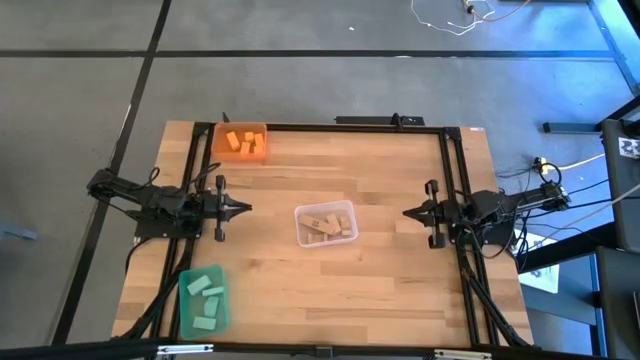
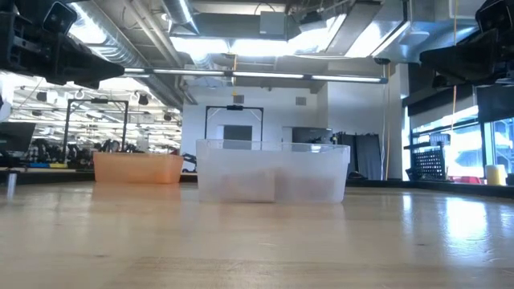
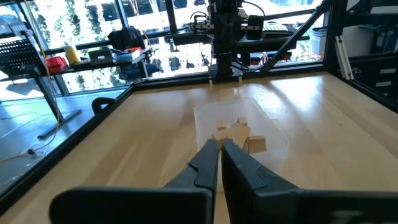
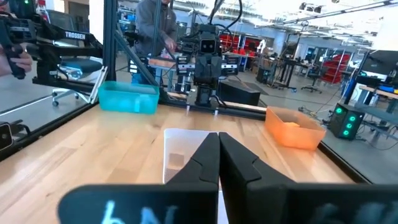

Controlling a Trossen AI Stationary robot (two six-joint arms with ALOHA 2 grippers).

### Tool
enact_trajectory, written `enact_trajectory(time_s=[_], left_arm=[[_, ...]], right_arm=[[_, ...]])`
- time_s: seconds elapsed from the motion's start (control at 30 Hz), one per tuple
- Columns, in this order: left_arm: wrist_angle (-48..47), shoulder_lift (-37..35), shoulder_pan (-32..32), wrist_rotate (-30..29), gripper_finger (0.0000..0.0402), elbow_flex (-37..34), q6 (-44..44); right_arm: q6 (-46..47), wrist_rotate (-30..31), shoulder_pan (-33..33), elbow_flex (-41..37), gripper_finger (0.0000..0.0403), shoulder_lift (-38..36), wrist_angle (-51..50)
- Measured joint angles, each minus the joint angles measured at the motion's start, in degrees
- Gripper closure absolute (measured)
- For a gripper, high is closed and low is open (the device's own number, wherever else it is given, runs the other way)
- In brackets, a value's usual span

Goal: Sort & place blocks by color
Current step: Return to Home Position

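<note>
**Blocks lie sorted in three bins; both hands shut and empty**

From above, the small orange blocks [image 1: 244, 142] lie in the orange plastic bin [image 1: 218, 150] at one left corner of the wooden bench [image 1: 400, 300]. The mint green blocks [image 1: 205, 297] lie in the green plastic bin [image 1: 188, 322] at the other left corner. The tan wooden blocks [image 1: 328, 225] fill the clear plastic bin [image 1: 300, 238] mid-bench, between the left hand [image 1: 243, 209] and the right hand [image 1: 408, 212], both well apart from it. The wrist views show each hand's fingers pressed together, holding nothing. The low view gives only the orange and clear bins' walls, with the contents blurred. The right wrist view alone shows a person [image 4: 152, 25] beyond the bench.
</note>
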Motion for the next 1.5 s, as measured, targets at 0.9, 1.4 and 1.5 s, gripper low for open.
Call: enact_trajectory(time_s=[0.9, 1.4, 1.5], left_arm=[[0.0, 0.0, 0.0, 0.0, 0.0396, 0.0, -0.1], [0.0, 0.0, 0.0, 0.0, 0.0378, 0.0, -0.1], [0.0, 0.0, 0.0, 0.0, 0.0382, 0.0, -0.1]], right_arm=[[0.2, -14.7, 0.0, 0.1, 0.0403, 3.3, -2.4], [0.1, -14.6, 0.0, 0.1, 0.0402, 3.2, -2.2], [0.1, -14.6, 0.0, 0.1, 0.0402, 3.2, -2.2]])
